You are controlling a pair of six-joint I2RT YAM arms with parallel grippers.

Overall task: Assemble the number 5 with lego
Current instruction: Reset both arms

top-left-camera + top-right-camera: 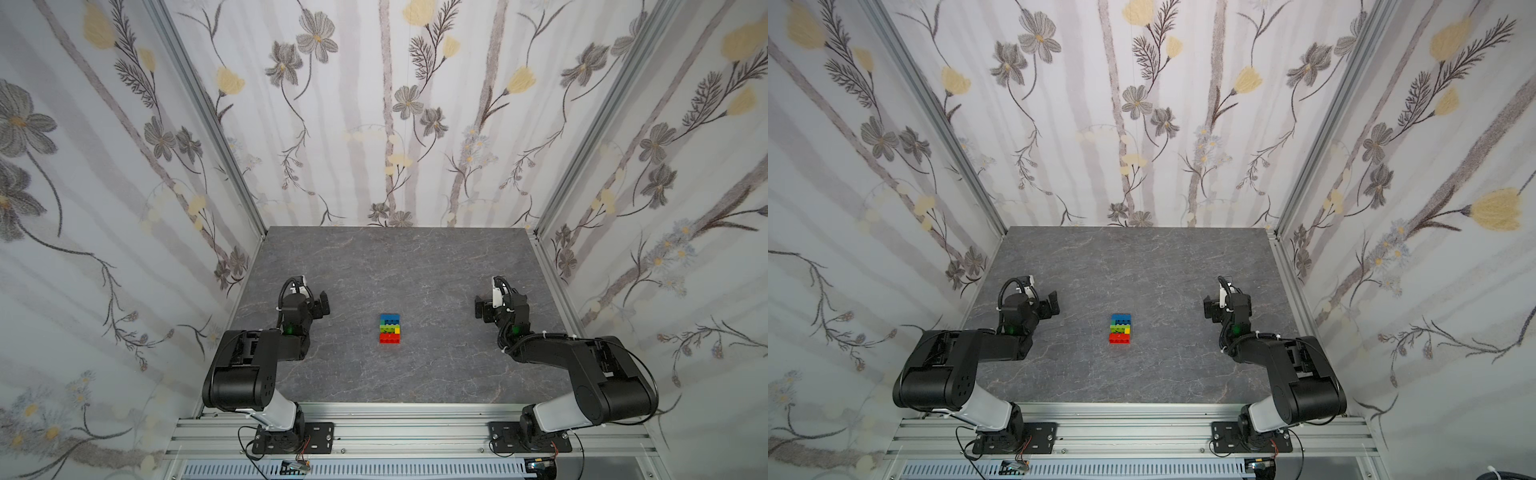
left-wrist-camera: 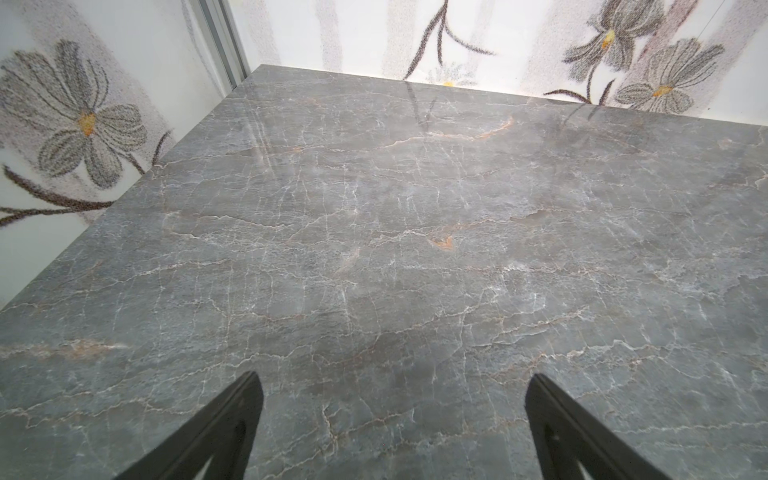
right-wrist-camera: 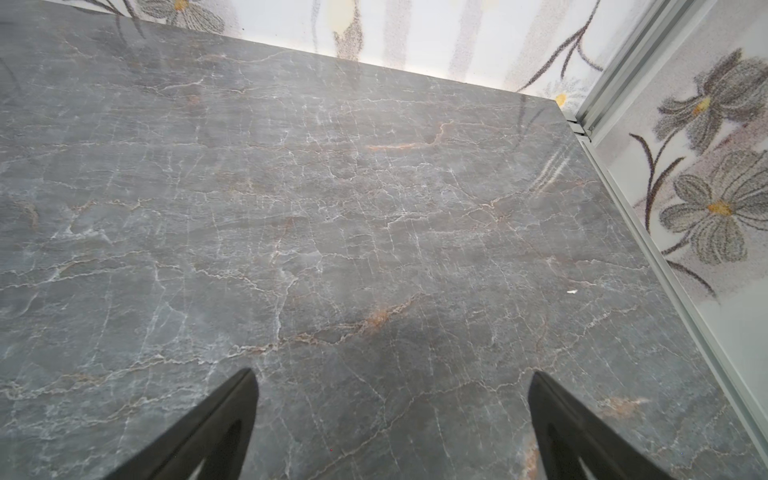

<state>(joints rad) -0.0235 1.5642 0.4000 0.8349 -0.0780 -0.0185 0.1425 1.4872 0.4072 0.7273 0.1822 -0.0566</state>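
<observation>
The number 5 (image 1: 390, 328) (image 1: 1121, 329) lies flat on the grey marble table in both top views, between the two arms. Its lego stripes run blue at the far end, then dark green, lime, yellow and red at the near end. My left gripper (image 1: 323, 303) (image 1: 1052, 304) (image 2: 392, 380) is open and empty, well to the left of the figure. Well to the figure's right, my right gripper (image 1: 481, 308) (image 1: 1209, 307) (image 3: 392, 378) is likewise open with nothing between its fingers. Neither wrist view shows the figure, only bare table.
Flowered cloth walls on aluminium posts (image 1: 208, 116) close in the table (image 1: 395, 257) on the left, right and far sides. An aluminium rail (image 1: 411, 436) with both arm bases runs along the near edge. A tiny white speck (image 3: 572, 292) lies near the right wall.
</observation>
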